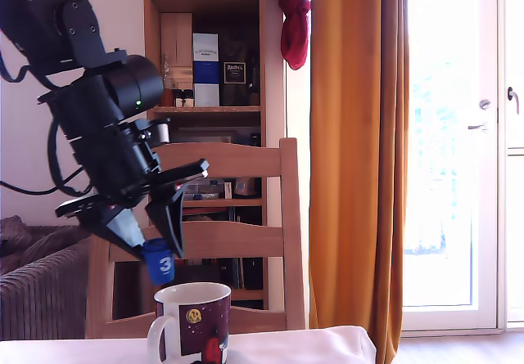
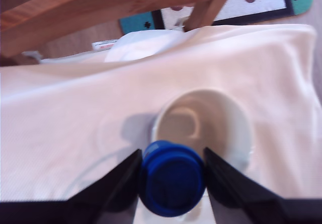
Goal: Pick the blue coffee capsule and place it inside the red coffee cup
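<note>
Gripper point(image 1: 158, 253) clamped on the blue coffee capsule point(image 1: 160, 264), one finger pressing each flank; the "3" faces the exterior camera. Capsule hangs in air, not touching anything, its long axis tilted slightly off vertical.

Red coffee cup point(image 1: 192, 323) stands upright on the white cloth point(image 1: 311, 343), mouth open. From the capsule, the cup's mouth lies at about 5 o'clock in the exterior view: just below, offset toward that view's right.

Wrist view agrees: capsule point(image 2: 172, 177) overlaps the cup's near rim point(image 2: 201, 128), not centred over the opening. Judgement: a short shift over the mouth precedes release.

White-clothed table point(image 1: 311, 343) — the red coffee cup point(image 1: 195, 323) stands on it.
</note>
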Action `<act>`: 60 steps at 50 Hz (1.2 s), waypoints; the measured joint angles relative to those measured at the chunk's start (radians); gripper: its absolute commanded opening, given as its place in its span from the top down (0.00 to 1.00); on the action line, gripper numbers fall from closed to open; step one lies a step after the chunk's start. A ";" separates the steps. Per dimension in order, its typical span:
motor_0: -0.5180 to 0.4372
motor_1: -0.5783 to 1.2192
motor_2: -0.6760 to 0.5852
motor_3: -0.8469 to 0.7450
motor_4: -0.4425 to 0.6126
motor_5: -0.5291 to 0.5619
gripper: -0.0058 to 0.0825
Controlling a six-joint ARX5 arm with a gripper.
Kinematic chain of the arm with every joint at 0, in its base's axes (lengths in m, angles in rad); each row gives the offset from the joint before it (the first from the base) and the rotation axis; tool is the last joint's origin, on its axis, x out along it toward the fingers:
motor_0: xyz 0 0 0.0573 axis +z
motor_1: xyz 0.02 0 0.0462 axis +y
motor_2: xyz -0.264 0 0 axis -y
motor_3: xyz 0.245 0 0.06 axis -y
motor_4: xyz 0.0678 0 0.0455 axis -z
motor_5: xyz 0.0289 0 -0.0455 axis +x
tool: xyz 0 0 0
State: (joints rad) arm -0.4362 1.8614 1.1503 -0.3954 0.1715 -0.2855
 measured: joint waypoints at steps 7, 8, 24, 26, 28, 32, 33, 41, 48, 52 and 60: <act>-0.014 0.000 0.000 0.003 0.003 0.000 0.67; -0.015 0.000 0.000 0.003 0.003 -0.001 0.67; -0.040 0.000 0.000 0.006 0.027 -0.024 0.67; -0.043 0.000 0.000 0.006 0.034 -0.024 0.67; -0.048 0.000 0.000 0.006 0.037 -0.025 0.67; -0.054 0.000 0.000 0.004 0.037 -0.025 0.65; -0.055 0.000 0.000 0.002 0.037 -0.025 0.64; -0.055 0.000 0.000 -0.017 0.037 -0.024 0.27; -0.055 0.000 0.000 -0.024 0.034 -0.014 0.24; -0.055 0.000 0.000 -0.024 0.033 -0.014 0.25; -0.054 0.000 0.000 -0.024 0.033 0.000 0.74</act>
State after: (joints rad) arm -0.4904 1.8614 1.1503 -0.4194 0.2047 -0.2855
